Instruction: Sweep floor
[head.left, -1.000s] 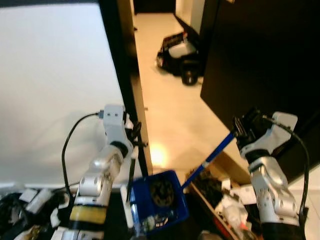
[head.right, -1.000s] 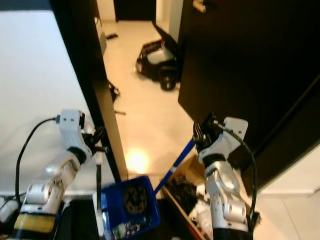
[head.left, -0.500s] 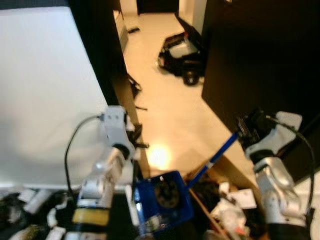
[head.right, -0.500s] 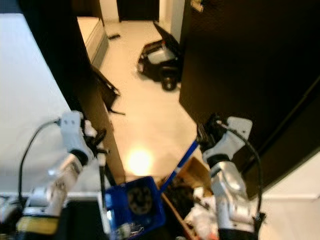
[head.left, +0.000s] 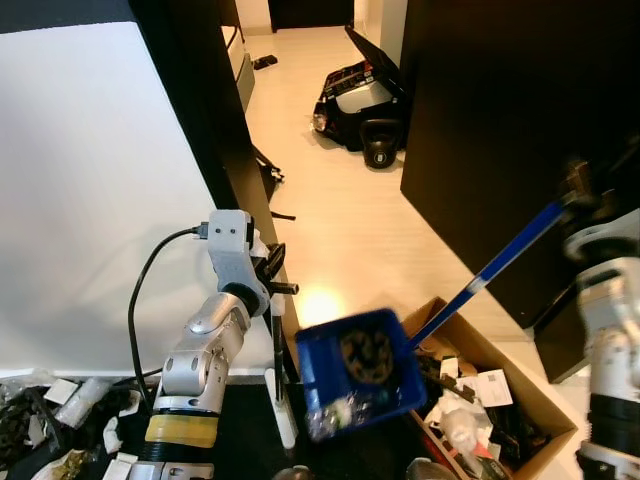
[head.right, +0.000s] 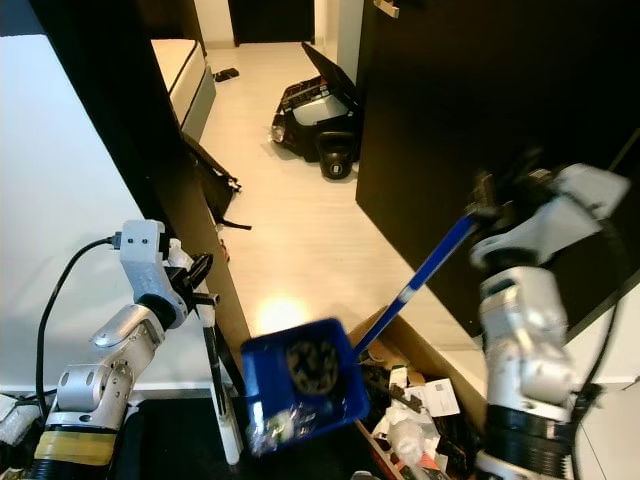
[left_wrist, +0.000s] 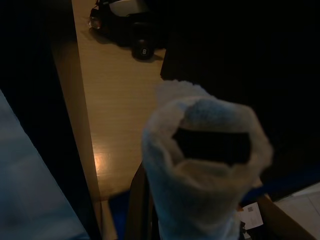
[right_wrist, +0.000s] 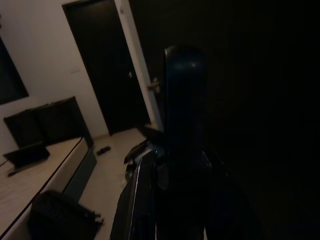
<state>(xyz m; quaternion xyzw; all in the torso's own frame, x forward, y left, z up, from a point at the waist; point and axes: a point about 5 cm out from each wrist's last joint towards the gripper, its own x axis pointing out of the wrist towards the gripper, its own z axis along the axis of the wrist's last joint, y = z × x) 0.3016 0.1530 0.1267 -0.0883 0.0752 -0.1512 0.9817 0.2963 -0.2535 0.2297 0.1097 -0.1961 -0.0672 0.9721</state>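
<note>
A blue dustpan (head.left: 362, 375) hangs tilted in the air with dust and scraps in it, just left of a cardboard box (head.left: 505, 358) of rubbish. Its long blue handle (head.left: 490, 270) slants up to my right gripper (head.left: 580, 190), which is shut on the handle's top end. In the right wrist view the dark handle end (right_wrist: 182, 125) stands between the fingers. My left gripper (head.left: 277, 280) is shut on the upright broom handle (head.left: 283, 400), beside the dark door frame. The left wrist view looks down onto the handle's white cloth-wrapped top (left_wrist: 205, 165).
A dark door (head.left: 500, 120) stands close on the right, and a dark frame (head.left: 200, 110) edging a white wall on the left. Beyond on the pale floor lie an open black case (head.left: 360, 100) and a kettlebell (head.left: 380, 152). Scraps (head.left: 50, 420) litter the lower left.
My right arm has swung up and to the right, lifting the dustpan higher and toward the cardboard box. The camera has hardly shifted. The left gripper stays on the broom handle.
</note>
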